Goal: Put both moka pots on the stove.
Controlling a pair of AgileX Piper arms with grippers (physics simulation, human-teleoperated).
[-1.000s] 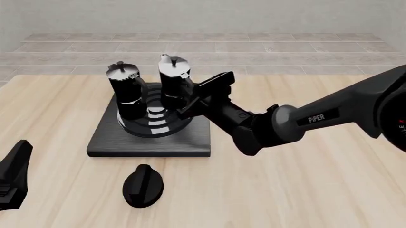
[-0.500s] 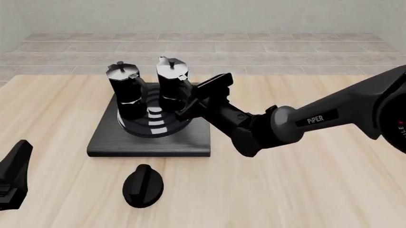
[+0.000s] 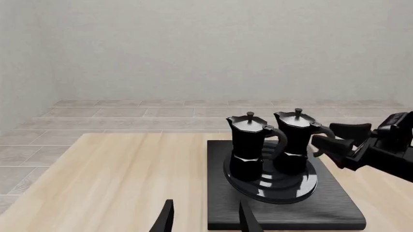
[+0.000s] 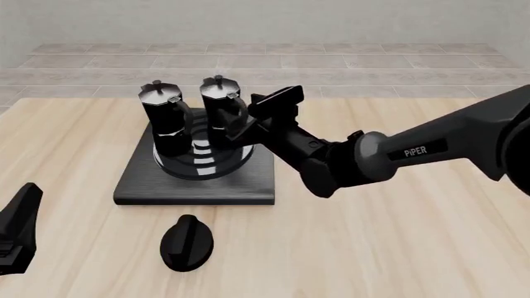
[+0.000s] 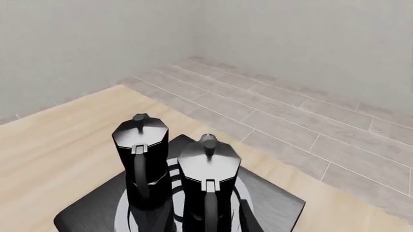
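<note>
Both moka pots stand upright and close together on the ringed disc of the stove point(image 4: 149, 186). The left pot point(image 4: 161, 118) is free. My right gripper point(image 4: 240, 124) is at the handle of the right pot point(image 4: 217, 105), with its jaws apart on either side of the handle, open. In the right wrist view the near pot point(image 5: 208, 179) fills the middle and the other pot point(image 5: 140, 154) stands beside it. My left gripper point(image 4: 17, 233) is open and empty at the table's front left, far from the stove. The left wrist view shows both pots point(image 3: 248, 145) point(image 3: 295, 140) and the right gripper point(image 3: 329, 137).
A separate black oval knob point(image 4: 186, 242) lies on the wooden table just in front of the stove. The right arm point(image 4: 398, 155) stretches across the table from the right. Tiled floor lies beyond the table's far edge.
The right gripper has carried the right pot a little left, closer to the other pot. The pot has gone from slightly tilted to upright on the disc. The left arm has not moved.
</note>
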